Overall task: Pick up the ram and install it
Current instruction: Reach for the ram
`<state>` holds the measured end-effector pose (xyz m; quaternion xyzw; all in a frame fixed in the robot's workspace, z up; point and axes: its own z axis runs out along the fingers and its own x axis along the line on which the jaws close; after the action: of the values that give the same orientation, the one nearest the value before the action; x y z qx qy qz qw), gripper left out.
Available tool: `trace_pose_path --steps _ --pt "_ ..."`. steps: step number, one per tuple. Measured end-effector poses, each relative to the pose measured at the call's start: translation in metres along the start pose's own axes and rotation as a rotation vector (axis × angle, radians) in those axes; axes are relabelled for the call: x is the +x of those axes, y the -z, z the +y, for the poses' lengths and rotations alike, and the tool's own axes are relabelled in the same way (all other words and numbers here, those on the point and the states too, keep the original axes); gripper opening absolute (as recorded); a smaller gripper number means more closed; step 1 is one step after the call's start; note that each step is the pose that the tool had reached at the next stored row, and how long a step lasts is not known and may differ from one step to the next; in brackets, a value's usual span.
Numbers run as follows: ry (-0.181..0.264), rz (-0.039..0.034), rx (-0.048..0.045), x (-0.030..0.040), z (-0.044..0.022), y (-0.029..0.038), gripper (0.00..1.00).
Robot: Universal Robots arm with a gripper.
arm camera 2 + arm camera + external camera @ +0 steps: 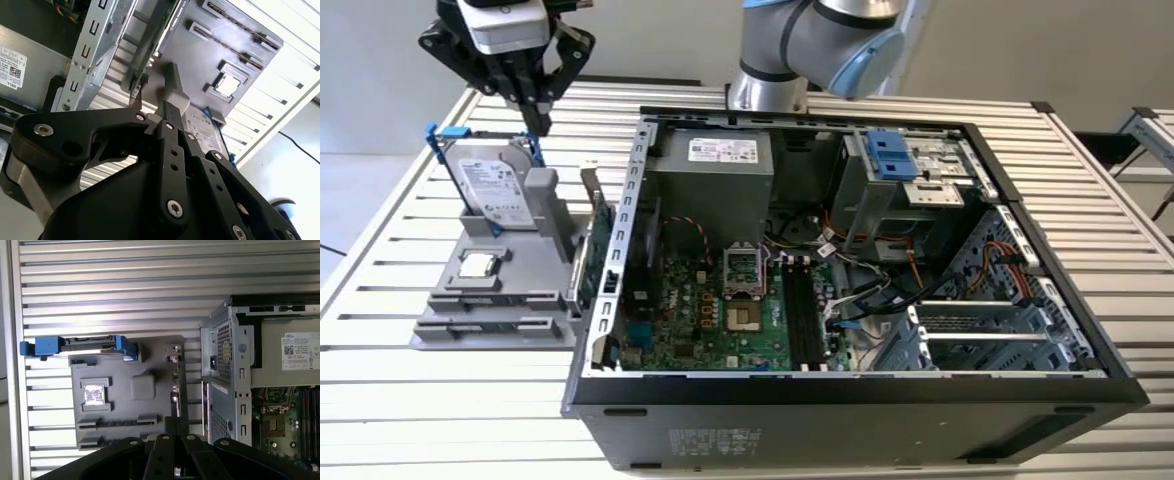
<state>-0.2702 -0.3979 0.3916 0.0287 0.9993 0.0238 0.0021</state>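
My gripper (536, 125) hangs high above the back of the grey parts holder (454, 335) at the exterior view's left, outside the open computer case (854, 410). Its black fingers are shut together, and I see nothing between them in both wrist views (167, 107) (172, 422). The ram is hidden; I cannot pick it out on the holder or in the case. The holder's long front slots (117, 422) show thin dark lines. The motherboard's black slots (803, 312) lie inside the case, right of the processor socket.
A silver hard drive with a blue frame (494, 185) stands upright on the holder. A square chip (480, 265) lies in front of it. A green expansion card (598, 255) stands at the holder's edge against the case wall. Cables cross the case's right half.
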Motion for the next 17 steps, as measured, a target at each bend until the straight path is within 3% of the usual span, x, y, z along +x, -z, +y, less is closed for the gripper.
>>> trace_pose_path --steps 17 --pt "0.012 0.0052 0.0001 0.042 -0.0024 -0.001 0.0"
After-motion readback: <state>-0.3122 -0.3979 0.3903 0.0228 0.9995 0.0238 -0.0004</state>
